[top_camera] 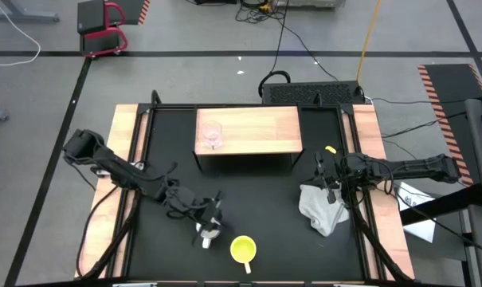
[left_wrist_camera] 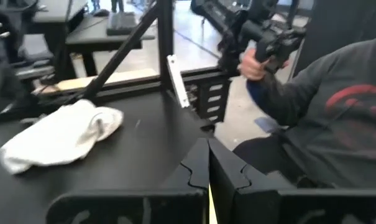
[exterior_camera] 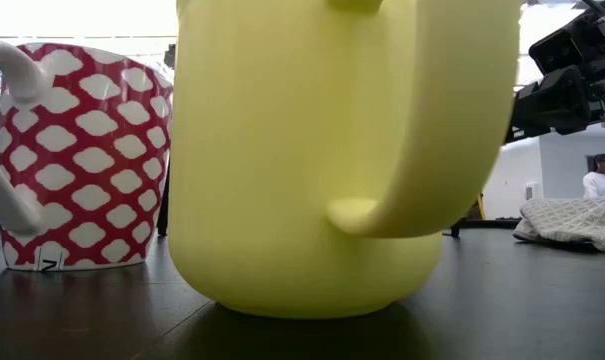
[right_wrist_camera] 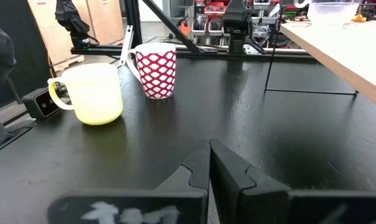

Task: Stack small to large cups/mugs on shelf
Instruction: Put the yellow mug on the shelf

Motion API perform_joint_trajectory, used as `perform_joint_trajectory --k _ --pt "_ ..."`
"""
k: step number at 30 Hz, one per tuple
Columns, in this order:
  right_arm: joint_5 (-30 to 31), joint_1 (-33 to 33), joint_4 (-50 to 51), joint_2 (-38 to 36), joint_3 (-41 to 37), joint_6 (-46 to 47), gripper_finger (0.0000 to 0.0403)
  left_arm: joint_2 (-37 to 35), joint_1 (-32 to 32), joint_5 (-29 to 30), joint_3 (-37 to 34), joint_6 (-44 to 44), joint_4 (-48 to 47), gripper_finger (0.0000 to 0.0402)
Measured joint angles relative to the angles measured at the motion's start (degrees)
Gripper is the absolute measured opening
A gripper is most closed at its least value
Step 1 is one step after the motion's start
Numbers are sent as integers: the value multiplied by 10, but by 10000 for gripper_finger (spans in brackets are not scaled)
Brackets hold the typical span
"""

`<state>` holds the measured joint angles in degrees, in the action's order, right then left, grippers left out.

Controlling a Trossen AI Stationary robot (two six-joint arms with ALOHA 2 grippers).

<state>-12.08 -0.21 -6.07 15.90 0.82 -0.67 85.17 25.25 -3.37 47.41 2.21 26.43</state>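
Note:
The small clear glass cup [top_camera: 212, 135] stands upright on the left part of the light wooden shelf [top_camera: 260, 131] at the table's far side. The yellow mug [top_camera: 242, 249] stands on the black table near its front edge and fills the low view [exterior_camera: 312, 150]. The white mug with a red pattern [right_wrist_camera: 158, 70] stands just left of it [top_camera: 208, 233]. My left gripper [top_camera: 216, 209] is shut and empty, just beyond the patterned mug. My right gripper [top_camera: 328, 190] is shut and empty, above the far edge of the white cloth [top_camera: 322, 209].
The crumpled white cloth lies on the table's right part, also seen in the left wrist view [left_wrist_camera: 57, 137]. A person in a grey top [left_wrist_camera: 324, 112] sits beyond the table's front side, holding a dark device. Bare black tabletop lies between the shelf and the mugs.

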Motion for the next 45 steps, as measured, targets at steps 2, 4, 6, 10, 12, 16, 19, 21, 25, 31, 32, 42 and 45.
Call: perform_joint_trajectory --k 2,4,6,10,12,16,19,21,25,31,32,42,45 --pt "0 0 0 0 0 0 0 17 4 -8 18 5 -4 0" --pt "0 0 0 0 0 0 0 34 8 -16 36 5 -19 0" --pt "0 0 0 0 0 0 0 50 15 -16 58 -2 -35 0" --pt "0 0 0 0 0 0 0 82 23 -18 99 -2 -71 0" --pt "0 0 0 0 0 0 0 99 24 -17 118 -3 -90 0" --pt "0 0 0 0 0 0 0 120 18 -11 160 -3 -130 0" --pt "0 0 0 0 0 4 0 125 11 10 183 6 -184 0" --pt "0 0 0 0 0 4 0 128 4 20 194 14 -216 0" --pt "0 0 1 0 0 4 0 127 -10 19 212 29 -265 0" --pt "0 0 1 0 0 4 0 127 -20 19 236 29 -335 0" --pt "0 0 1 0 0 4 0 127 -20 19 240 29 -340 0" --pt "0 0 2 0 0 3 0 138 -15 9 290 -14 -400 0" --pt "0 0 2 0 0 2 0 152 -12 3 306 -32 -425 0"
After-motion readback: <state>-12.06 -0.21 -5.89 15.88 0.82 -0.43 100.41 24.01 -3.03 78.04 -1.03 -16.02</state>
